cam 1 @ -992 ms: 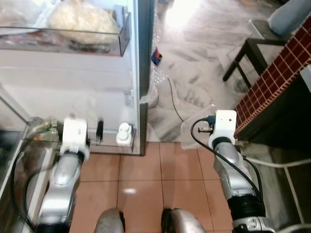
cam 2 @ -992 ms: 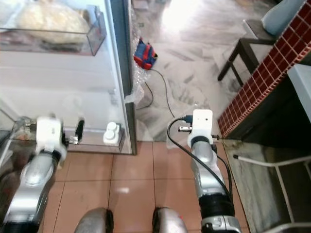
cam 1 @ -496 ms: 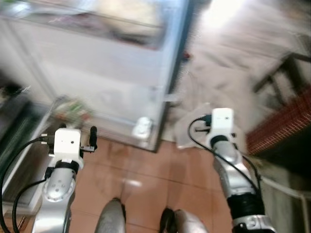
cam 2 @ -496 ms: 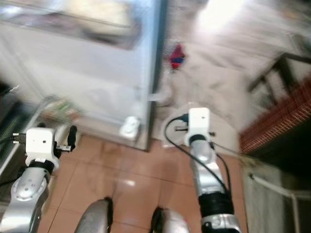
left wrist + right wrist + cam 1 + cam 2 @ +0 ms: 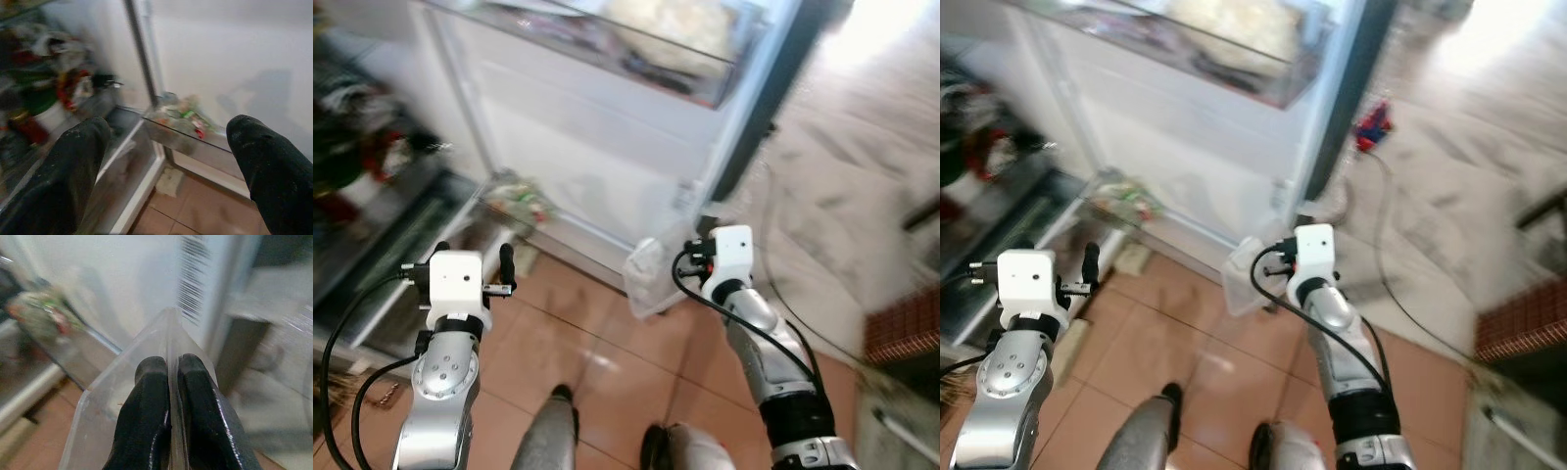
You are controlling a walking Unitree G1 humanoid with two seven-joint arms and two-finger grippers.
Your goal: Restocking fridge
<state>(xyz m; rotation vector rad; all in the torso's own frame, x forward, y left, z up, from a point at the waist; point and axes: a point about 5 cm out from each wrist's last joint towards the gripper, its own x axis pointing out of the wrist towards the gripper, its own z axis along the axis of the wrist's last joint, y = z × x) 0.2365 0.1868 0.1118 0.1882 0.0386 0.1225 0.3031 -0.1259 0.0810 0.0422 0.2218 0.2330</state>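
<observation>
My right gripper is shut on the thin wall of a clear plastic container, holding it above the tile floor in front of the open fridge door. My left gripper stands open with nothing between its fingers, low before the fridge. The door's lowest shelf holds green and red packets. An upper door shelf carries a bag of pale food. At the left, blurred red and green items sit inside the fridge.
Terracotta tiles lie under my feet, with grey marble floor and a cable to the right. A red and blue object lies past the door's edge. A red tiled counter stands at the far right.
The camera has swung left, bringing the fridge interior into view and blurring the scene. My left gripper now sits back from the door's lowest shelf. My right gripper still holds the clear container.
</observation>
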